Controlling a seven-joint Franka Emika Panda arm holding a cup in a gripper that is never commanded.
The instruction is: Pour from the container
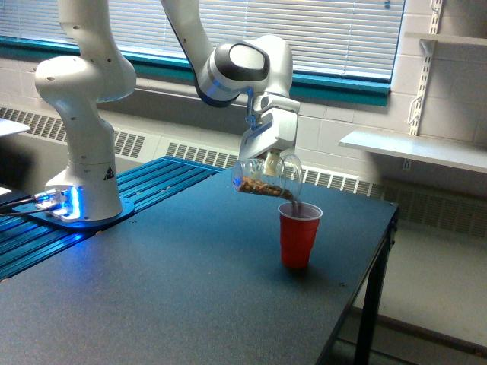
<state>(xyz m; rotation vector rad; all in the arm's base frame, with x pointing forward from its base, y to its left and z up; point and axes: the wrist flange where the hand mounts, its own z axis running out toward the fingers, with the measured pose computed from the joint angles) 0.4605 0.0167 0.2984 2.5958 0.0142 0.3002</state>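
Note:
The container (266,179), a clear cup with brown bits inside, hangs tipped on its side above the dark table (190,289). Its mouth points down towards the exterior view's right, just over the rim of a red cup (297,236) standing upright on the table. Brown bits stream from the mouth into the red cup. My gripper (271,161) is shut on the container from behind; its fingertips are mostly hidden behind the clear wall.
The arm's white base (84,190) stands on a blue ribbed platform (144,190) at the exterior view's left. The table's edge (384,251) drops off just beyond the red cup. A white shelf (415,148) juts from the wall at the right.

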